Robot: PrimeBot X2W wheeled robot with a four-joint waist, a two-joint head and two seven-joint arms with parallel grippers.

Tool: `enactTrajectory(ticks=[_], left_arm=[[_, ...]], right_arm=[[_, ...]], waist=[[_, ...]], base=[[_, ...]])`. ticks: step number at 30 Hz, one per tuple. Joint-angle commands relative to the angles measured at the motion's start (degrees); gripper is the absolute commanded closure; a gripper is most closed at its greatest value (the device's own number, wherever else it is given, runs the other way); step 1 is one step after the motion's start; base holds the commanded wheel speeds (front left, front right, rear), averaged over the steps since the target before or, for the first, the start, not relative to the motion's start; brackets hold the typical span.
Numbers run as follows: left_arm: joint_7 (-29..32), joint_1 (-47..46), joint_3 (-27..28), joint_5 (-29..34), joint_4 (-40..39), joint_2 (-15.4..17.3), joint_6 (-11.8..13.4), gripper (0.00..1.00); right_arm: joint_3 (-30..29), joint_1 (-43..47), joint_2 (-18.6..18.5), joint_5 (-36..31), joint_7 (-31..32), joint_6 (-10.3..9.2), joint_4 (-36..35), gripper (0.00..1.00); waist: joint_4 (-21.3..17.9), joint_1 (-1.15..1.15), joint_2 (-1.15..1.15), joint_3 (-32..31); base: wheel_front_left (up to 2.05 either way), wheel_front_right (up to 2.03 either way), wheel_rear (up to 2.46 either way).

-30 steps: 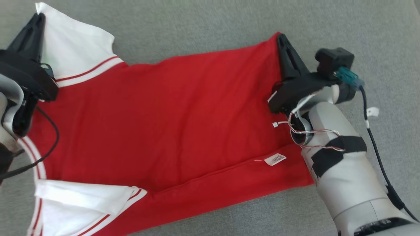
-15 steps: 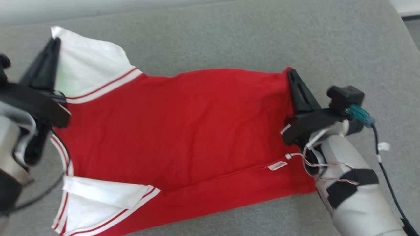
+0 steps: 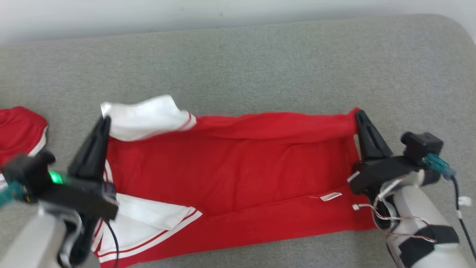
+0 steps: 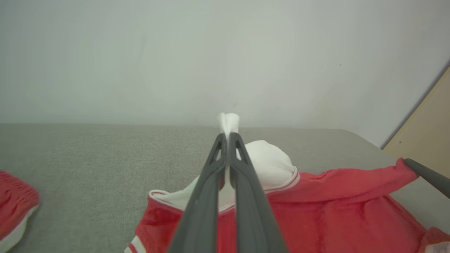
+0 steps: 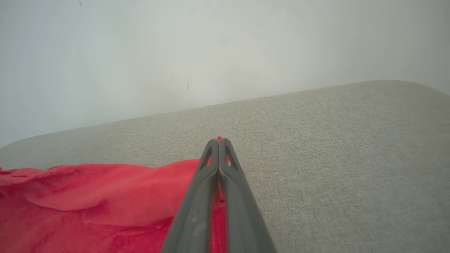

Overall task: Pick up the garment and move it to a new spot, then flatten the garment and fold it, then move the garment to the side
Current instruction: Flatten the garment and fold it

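The garment (image 3: 238, 167), a red shirt with white, red-striped sleeves, lies across the grey cushion with its far edge raised. My left gripper (image 3: 105, 120) is shut on the white far sleeve (image 4: 228, 121), which pokes out past the tips in the left wrist view. At the other end my right gripper (image 3: 359, 112) is shut on the red far hem corner (image 5: 219, 139). The lifted edge hangs slack between the two grippers. The near white sleeve (image 3: 148, 219) and a small white label (image 3: 331, 196) rest flat on the shirt's near half.
Another red cloth with a white edge (image 3: 18, 130) lies at the far left of the cushion (image 3: 260, 67). A pale wall (image 3: 148, 15) rises behind the cushion's far edge. A tan panel (image 4: 425, 137) stands at the right in the left wrist view.
The camera has tilted up, bringing the wall and the other red cloth into view. Both grippers have raised the shirt's far edge, which now curls over toward the near side.
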Motion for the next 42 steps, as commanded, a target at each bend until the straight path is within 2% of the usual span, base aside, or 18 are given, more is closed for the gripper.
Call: enactTrajectory(ticks=[1,3,8,19,20,21,22,23,24,25,33,42], left_arm=[[-0.2,2.3,1.1,1.4,-0.8,-0.7,0.1,1.00],[-0.2,7.3,4.0,3.4,-2.3,-3.5,0.1,1.00],[-0.2,13.8,7.2,6.2,-2.9,-8.2,-0.1,1.00],[-0.2,22.9,12.9,10.1,-1.8,-15.2,-0.1,1.00],[-0.2,23.6,12.9,10.3,-1.4,-15.8,-0.1,1.00],[-0.2,24.1,13.0,10.9,-1.2,-16.1,-0.1,1.00],[-0.2,24.2,13.4,11.6,-1.0,-16.3,-0.1,1.00],[-0.2,24.2,13.4,11.6,-1.0,-16.3,-0.1,1.00],[-0.2,24.4,14.0,12.5,-0.8,-16.6,-0.1,0.56],[-0.2,24.5,14.6,13.3,-0.9,-17.1,-0.1,0.00],[-0.2,26.9,22.1,21.8,-3.8,-21.4,-0.1,0.00],[-0.2,29.5,29.8,32.4,-7.8,-24.6,-0.1,0.00]], right_arm=[[-0.4,1.1,-0.5,0.4,-0.3,-0.14,-0.5,1.00],[-1.6,3.3,-1.1,1.2,-0.3,-0.14,-1.6,1.00],[-3.3,8.5,-2.0,2.7,-0.3,-0.14,-5.4,1.00],[-5.4,15.6,-1.3,3.4,-0.3,-0.14,-7.7,1.00],[-5.3,15.7,-1.2,3.3,-0.3,-0.14,-7.6,0.93],[-5.3,15.8,-1.1,3.3,-0.3,-0.14,-7.5,0.78],[-5.6,15.9,-1.0,3.3,-0.3,-0.14,-7.4,0.43],[-5.6,15.9,-1.0,3.3,-0.3,-0.14,-7.4,0.43],[-5.8,16.0,-0.9,3.3,-0.3,-0.14,-7.3,0.00],[-6.1,16.1,-0.8,3.4,-0.3,-0.14,-7.5,0.00],[-6.2,16.7,-1.3,3.3,-0.3,-0.14,-8.8,0.00],[-3.9,14.2,-2.6,2.6,1.8,-0.14,0.5,0.00]], waist=[[0.7,0.01,0.00,-0.5],[1.5,0.01,0.00,-1.1],[2.7,0.01,0.00,-2.2],[2.7,0.01,0.00,-3.4],[2.7,0.01,0.00,-3.5],[2.6,0.01,0.00,-3.5],[2.6,0.01,0.00,-3.6],[2.6,0.01,0.00,-3.6],[2.6,0.01,0.00,-3.8],[2.7,0.01,0.00,-3.9],[3.0,0.01,0.00,-5.8],[4.7,0.01,0.00,-8.5]], base=[[0.00,0.00,0.00],[0.00,0.00,0.00],[0.00,0.00,0.00],[0.00,0.00,0.00],[0.00,0.00,0.00],[0.00,0.00,0.00],[0.00,0.00,0.00],[0.00,0.00,0.00],[0.00,0.00,0.00],[0.00,0.00,0.00],[0.00,0.00,0.00],[0.00,0.00,0.00]])
